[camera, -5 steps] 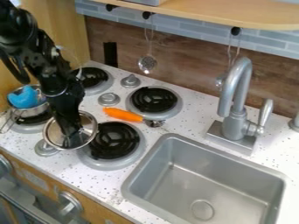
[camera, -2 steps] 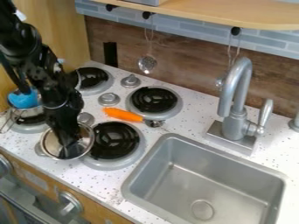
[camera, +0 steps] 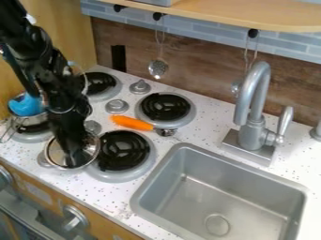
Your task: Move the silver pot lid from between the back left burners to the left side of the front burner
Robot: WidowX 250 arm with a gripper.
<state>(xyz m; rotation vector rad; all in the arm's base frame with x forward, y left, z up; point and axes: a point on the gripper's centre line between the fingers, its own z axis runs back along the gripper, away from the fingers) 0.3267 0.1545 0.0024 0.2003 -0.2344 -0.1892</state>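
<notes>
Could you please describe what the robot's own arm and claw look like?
The arm is glossy black, built of chunky, rounded segments with bulky joints. A slim dark length, possibly a cable, runs along its left side in the picture, and a small whitish patch shows near its upper part. The claw is black too and looks fairly narrow; I can't make out any markings on it.

The camera looks down at a slant from above the counter's front side, facing the back wall at an angle. It is fairly near, taking in the burners and most of the sink, whose near end the lower edge cuts off.
</notes>
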